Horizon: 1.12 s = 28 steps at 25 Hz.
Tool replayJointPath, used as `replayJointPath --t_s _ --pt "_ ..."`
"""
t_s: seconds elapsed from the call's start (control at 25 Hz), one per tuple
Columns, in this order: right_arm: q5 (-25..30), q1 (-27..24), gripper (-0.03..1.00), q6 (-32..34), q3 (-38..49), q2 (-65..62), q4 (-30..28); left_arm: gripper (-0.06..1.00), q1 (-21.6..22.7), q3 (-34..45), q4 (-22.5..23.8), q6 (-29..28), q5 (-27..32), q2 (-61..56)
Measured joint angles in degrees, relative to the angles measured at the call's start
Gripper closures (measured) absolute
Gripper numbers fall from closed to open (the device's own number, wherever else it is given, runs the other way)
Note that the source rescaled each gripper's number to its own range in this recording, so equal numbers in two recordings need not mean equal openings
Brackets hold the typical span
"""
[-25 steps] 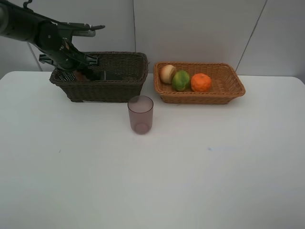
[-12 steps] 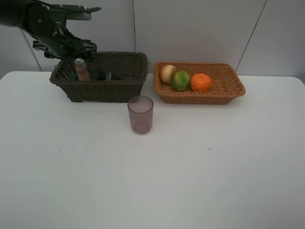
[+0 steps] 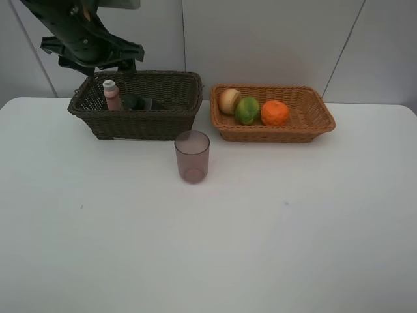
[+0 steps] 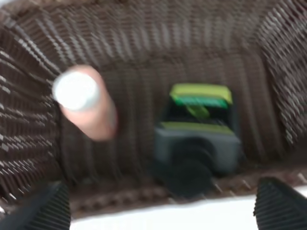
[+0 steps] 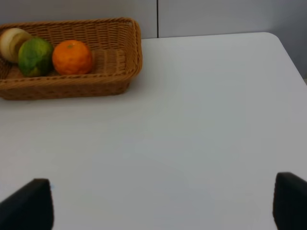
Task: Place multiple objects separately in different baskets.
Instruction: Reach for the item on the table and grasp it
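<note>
Your left gripper [image 3: 98, 55] hangs over the back-left corner of the dark brown basket [image 3: 140, 120], jaws spread wide, nothing in them. Inside that basket the pink bottle [image 3: 111, 95] stands upright at the left end, with the dark pump bottle [image 4: 196, 148] lying just right of it. The purplish cup [image 3: 192, 156] sits on the table just in front of the basket's right corner. Right of the basket sits the tan basket [image 3: 306, 124], holding the round fruit [image 3: 228, 100], mango [image 3: 247, 110] and orange [image 3: 274, 113] in a touching row. Your right gripper [image 5: 158, 203] is wide open, empty over bare table.

left wrist view blurred; pump bottle [image 4: 196, 143] label unreadable.
</note>
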Motion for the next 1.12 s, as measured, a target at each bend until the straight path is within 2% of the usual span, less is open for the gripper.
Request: replayJointPath --t_s 0.24,0.48,0.68,0.8,1.12 --pt "0.00 0.00 -0.02 0.00 0.00 0.00 0.00 -0.05 -8.15 0.00 -3.54 5.47 5.82 -0.42" --pt "0.00 0.00 -0.02 0.00 0.00 0.00 0.00 -0.05 -16.62 -0.06 -5.93 10.34 7.46 -0.42" --pt "0.00 0.00 -0.02 0.00 0.00 0.00 0.00 -0.05 -21.60 -0.19 -7.14 14.85 8.76 -0.28" --pt "0.00 0.00 -0.02 0.00 0.00 0.00 0.00 -0.05 -22.91 -0.19 -7.87 16.65 9.50 1.03" --pt "0.00 0.00 -0.02 0.00 0.00 0.00 0.00 -0.05 -22.98 -0.30 -8.39 21.28 9.30 6.21"
